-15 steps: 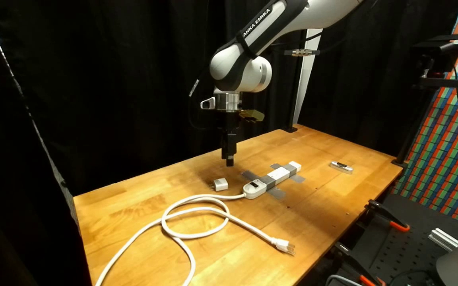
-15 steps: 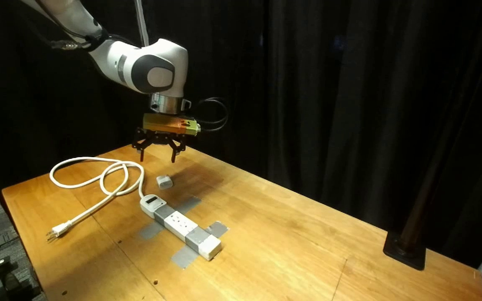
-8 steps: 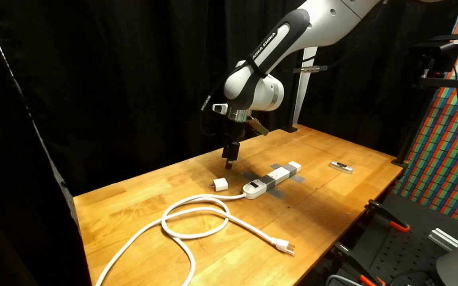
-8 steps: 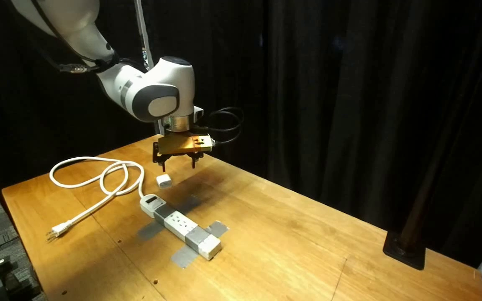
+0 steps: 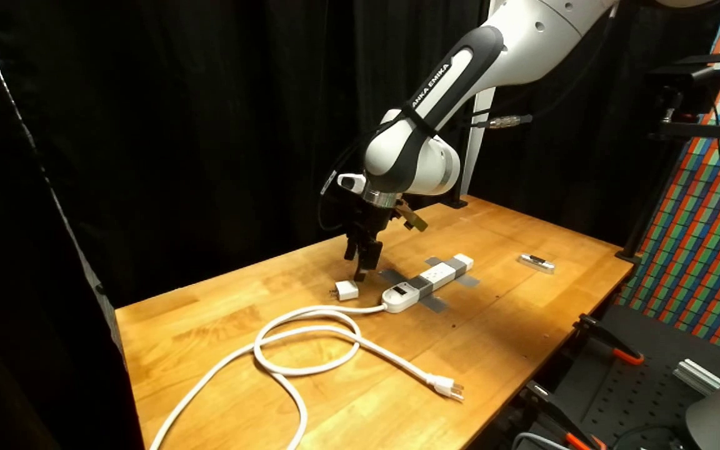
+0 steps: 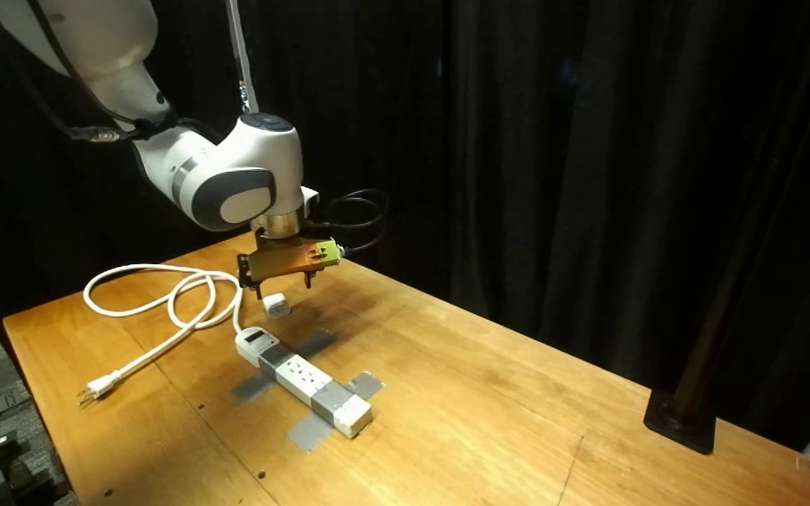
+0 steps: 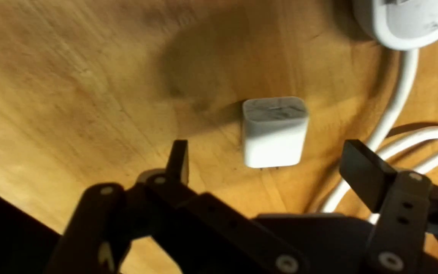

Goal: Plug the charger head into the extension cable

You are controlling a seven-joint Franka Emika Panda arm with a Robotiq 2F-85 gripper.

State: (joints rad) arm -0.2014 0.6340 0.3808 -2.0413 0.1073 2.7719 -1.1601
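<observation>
The charger head (image 5: 347, 290), a small white cube, lies on the table beside the socket block; it also shows in an exterior view (image 6: 276, 306). In the wrist view the charger head (image 7: 275, 131) lies with its short prongs toward the gripper base. My gripper (image 7: 265, 142) is open and empty, tilted, with its fingers on either side of the charger head in that view. In an exterior view the gripper (image 6: 283, 289) is still above the table, close to the charger head. The extension cable's white-and-grey socket block (image 6: 303, 377) lies flat, outlets up, under grey tape.
The looped white cord (image 5: 310, 372) runs from the socket block to its plug (image 5: 444, 385) near the table edge. A small silver-and-dark object (image 5: 536, 262) lies beyond the block. Clamps (image 5: 613, 337) grip the table edge. A dark post base (image 6: 679, 422) stands on the table.
The arm has come down and the gripper has tilted, bringing the open fingers close to the charger head. The charger head and extension cable have not moved.
</observation>
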